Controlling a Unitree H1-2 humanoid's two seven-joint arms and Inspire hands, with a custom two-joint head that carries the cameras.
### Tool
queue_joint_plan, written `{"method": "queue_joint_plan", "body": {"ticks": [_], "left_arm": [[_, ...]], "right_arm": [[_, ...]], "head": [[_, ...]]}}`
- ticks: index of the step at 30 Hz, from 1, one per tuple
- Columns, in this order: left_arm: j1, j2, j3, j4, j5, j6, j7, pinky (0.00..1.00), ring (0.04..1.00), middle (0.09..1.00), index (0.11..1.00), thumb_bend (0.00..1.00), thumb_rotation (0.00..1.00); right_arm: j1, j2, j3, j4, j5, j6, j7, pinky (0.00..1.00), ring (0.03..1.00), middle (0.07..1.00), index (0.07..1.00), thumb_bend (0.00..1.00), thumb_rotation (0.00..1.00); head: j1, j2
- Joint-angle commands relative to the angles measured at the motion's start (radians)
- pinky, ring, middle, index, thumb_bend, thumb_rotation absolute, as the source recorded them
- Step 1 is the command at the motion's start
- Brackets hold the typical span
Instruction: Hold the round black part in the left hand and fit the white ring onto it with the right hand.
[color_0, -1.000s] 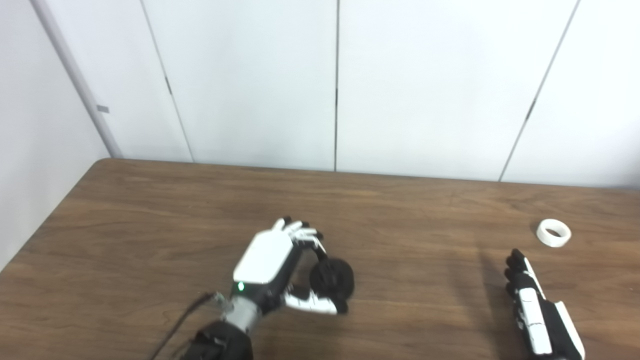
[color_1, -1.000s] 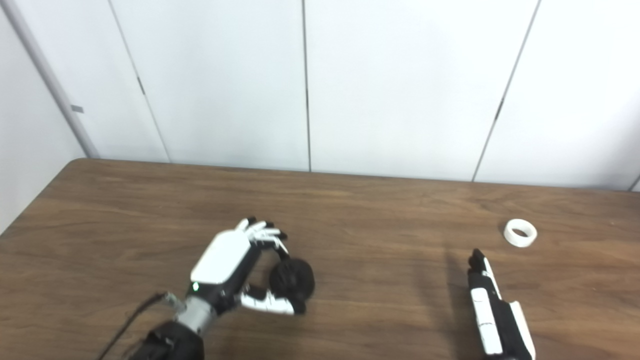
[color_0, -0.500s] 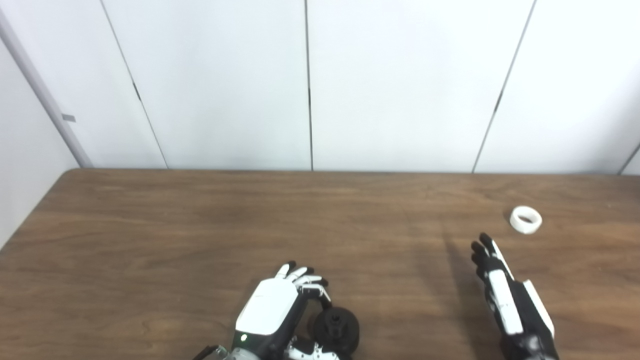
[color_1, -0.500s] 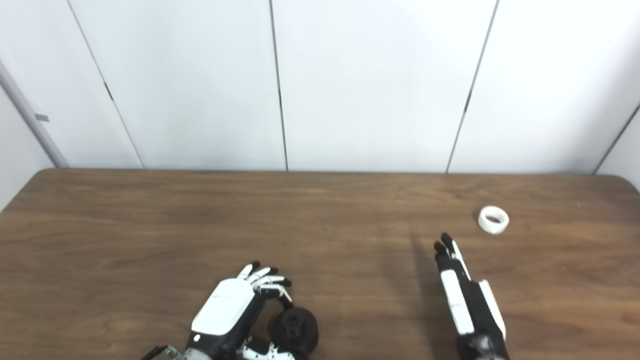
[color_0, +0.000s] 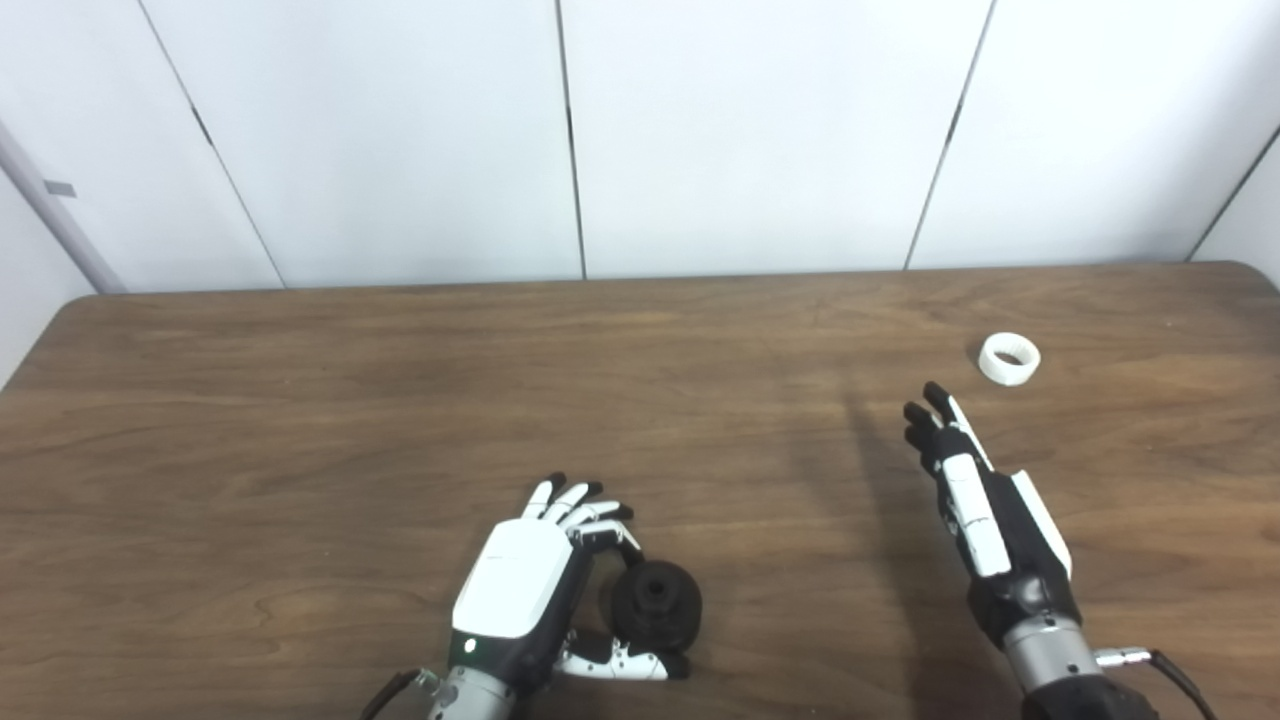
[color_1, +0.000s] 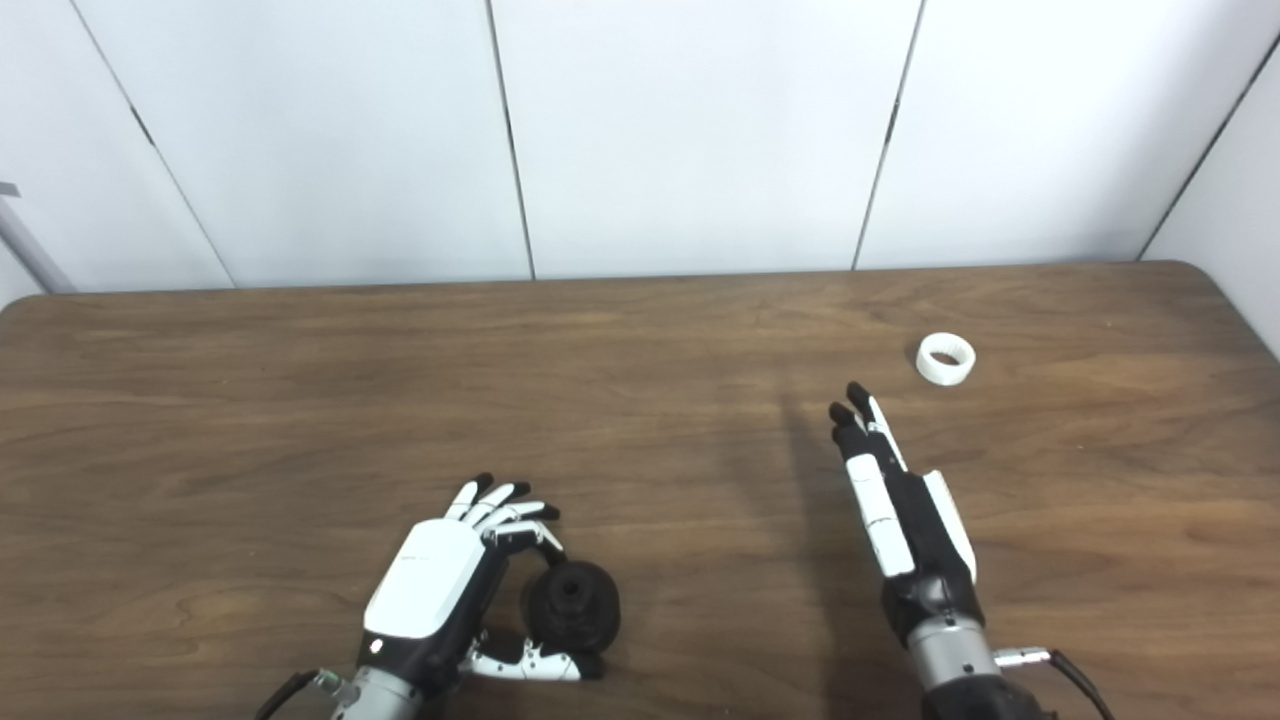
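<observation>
Nearest me, my left hand (color_0: 520, 590) cups the round black part (color_0: 656, 605), a finger and the thumb pinched on its rim; I can't tell if it's lifted clear of the table (color_0: 300, 400). Step in hand: part held, ring not fetched. My right hand (color_0: 985, 510) is empty, fingers straight and together, edge-on. Beyond it, near but apart, lies the white ring (color_0: 1009, 359). Next I must reach forward and right, spread the fingers, pinch the ring. Nothing blocks that path; only wall panels (color_0: 750, 130) behind.
</observation>
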Motion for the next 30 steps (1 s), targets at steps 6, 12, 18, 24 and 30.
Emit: {"method": "queue_joint_plan", "body": {"ticks": [6,12,18,24,30], "left_arm": [[0.009,0.013,-0.004,0.027,0.028,-0.037,0.02,1.0,0.895,0.787,0.483,0.52,0.05],[0.017,0.029,0.003,0.017,0.037,-0.03,0.005,1.0,0.892,0.786,0.484,0.52,0.06],[0.02,0.041,0.005,0.01,0.047,-0.031,-0.001,1.0,0.878,0.779,0.483,0.52,0.06],[0.022,0.045,0.005,0.013,0.051,-0.033,-0.001,1.0,0.873,0.778,0.483,0.52,0.06],[0.017,0.048,0.012,0.011,0.039,-0.035,-0.011,1.0,0.878,0.785,0.484,0.52,0.05]], "right_arm": [[-0.059,-0.044,-0.01,-0.061,-0.105,0.033,-0.02,0.91,0.924,0.921,0.903,0.6,0.61],[-0.143,-0.106,0.0,-0.038,-0.274,0.069,-0.037,0.93,0.902,0.878,0.848,0.69,0.36],[-0.24,-0.174,-0.035,0.026,-0.333,0.07,-0.038,0.98,0.951,0.896,0.788,0.74,0.27],[-0.333,-0.274,-0.05,0.136,-0.397,0.052,-0.038,1.0,0.989,0.916,0.734,0.8,0.23],[-0.434,-0.34,-0.05,0.269,-0.406,0.086,-0.017,0.94,0.995,0.94,0.736,0.85,0.22]], "head": [[-0.042,0.011],[-0.099,0.017],[-0.153,0.015],[-0.185,0.012],[-0.215,0.016]]}}
